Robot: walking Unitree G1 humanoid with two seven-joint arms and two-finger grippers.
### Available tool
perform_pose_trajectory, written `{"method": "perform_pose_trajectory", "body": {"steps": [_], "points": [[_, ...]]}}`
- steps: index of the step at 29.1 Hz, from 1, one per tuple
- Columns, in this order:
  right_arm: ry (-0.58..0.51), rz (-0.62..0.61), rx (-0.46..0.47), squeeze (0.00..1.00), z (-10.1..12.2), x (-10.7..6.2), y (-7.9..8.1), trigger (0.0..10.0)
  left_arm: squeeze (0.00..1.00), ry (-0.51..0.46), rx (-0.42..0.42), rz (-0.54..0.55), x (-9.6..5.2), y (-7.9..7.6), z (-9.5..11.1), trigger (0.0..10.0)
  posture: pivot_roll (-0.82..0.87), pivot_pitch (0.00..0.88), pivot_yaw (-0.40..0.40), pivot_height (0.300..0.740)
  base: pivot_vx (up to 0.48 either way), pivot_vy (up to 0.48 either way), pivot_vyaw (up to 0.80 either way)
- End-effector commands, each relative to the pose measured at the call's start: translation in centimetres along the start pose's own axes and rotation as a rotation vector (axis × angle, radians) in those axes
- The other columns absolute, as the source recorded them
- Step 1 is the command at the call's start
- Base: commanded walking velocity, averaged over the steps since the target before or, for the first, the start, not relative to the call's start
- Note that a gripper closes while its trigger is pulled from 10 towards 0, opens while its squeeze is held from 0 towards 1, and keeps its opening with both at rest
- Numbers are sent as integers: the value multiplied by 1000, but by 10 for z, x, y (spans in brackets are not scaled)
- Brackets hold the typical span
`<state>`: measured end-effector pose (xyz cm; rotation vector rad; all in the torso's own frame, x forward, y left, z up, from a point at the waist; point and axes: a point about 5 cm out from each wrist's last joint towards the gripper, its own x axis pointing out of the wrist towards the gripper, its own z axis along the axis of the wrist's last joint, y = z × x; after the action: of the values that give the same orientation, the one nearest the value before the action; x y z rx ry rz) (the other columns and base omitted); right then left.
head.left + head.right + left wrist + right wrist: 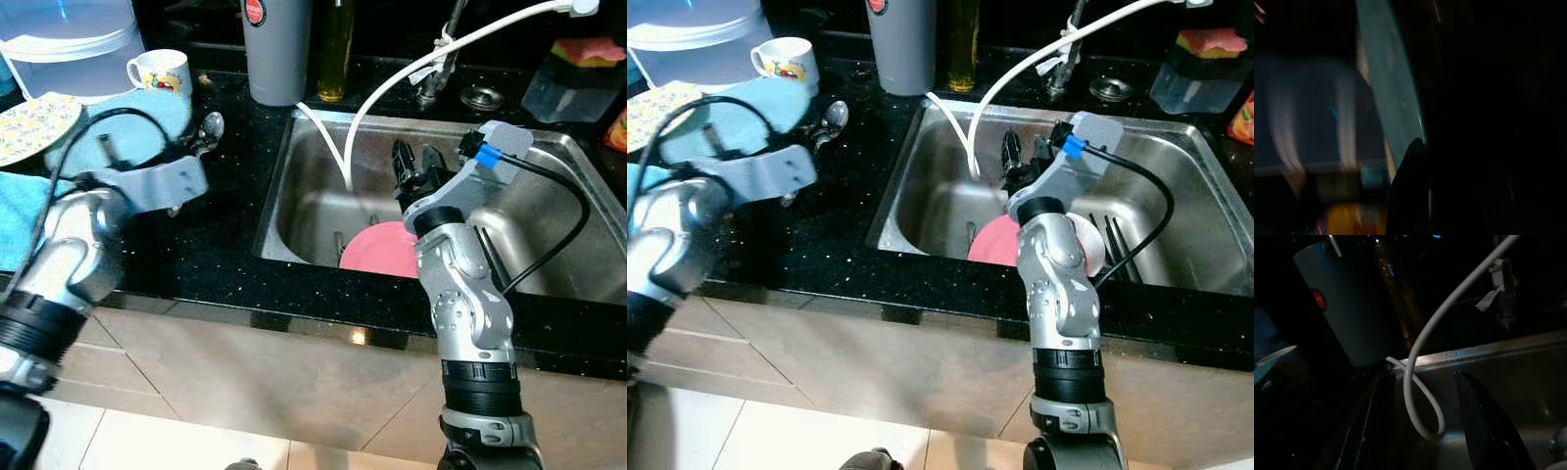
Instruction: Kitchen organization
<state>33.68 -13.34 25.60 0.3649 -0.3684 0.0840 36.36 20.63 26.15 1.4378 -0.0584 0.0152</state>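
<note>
A pink plate lies in the steel sink. My right gripper hangs open inside the sink, just above and behind the plate, with nothing between its fingers. A white hose loops down into the sink right in front of that gripper. My left arm reaches over the black counter, next to a light blue plate and a spoon. The left wrist view is dark and blurred. A white mug stands behind the blue plate.
A grey canister and an oil bottle stand behind the sink's left corner, the faucet at its back. A patterned plate and blue towel lie far left. Dark utensils rest in the sink.
</note>
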Motion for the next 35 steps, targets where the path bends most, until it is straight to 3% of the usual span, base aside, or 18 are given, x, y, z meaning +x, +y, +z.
{"method": "perform_pose_trajectory", "body": {"steps": [1,3,4,11,12,13,16,19,25,32,33,34,35], "points": [[4,-8,-3,0,0,1,-3,10000,0,-84,-21,127,0,23,15,10000,323,94,-20,740,0,0,0],[2,-8,-4,0,0,2,-3,10000,0,-116,-38,161,-1,27,20,10000,323,94,-21,740,0,0,0],[-3,-11,-8,0,2,2,-5,10000,0,-190,-51,222,-3,32,31,10000,322,94,-20,740,0,0,0],[-21,-22,-15,0,7,3,-9,10000,0,-290,-66,294,-7,36,44,10000,304,87,-22,740,0,0,0],[-28,-24,-13,0,9,4,-9,10000,0,-324,-49,299,-7,35,49,10000,304,87,-22,740,0,0,0],[-37,-29,0,0,12,5,-11,10000,0,-404,28,290,-9,31,57,10000,299,86,-26,740,0,0,0],[-39,-32,15,0,13,5,-12,10000,0,-456,97,266,-11,26,62,10000,299,86,-26,740,0,0,0],[-30,-35,141,0,16,6,-14,10000,0,-543,226,212,-11,15,66,10000,304,86,-30,740,0,0,0],[-9,48,368,0,19,7,-4,10000,0,-644,242,157,-15,5,73,10000,297,86,-27,740,0,0,0],[17,92,474,0,20,7,-2,10000,0,-755,240,137,-20,1,84,10000,296,86,-30,740,0,0,0],[22,106,494,604,20,7,-1,10000,0,-764,247,131,-20,0,86,10000,293,82,-30,740,0,0,0],[26,115,507,604,20,6,0,10000,0,-770,251,126,-20,-1,86,10000,293,82,-30,740,0,0,0],[31,123,519,1000,21,6,1,10000,0,-771,246,128,-20,-1,87,10000,292,81,-30,740,0,0,0]]}}
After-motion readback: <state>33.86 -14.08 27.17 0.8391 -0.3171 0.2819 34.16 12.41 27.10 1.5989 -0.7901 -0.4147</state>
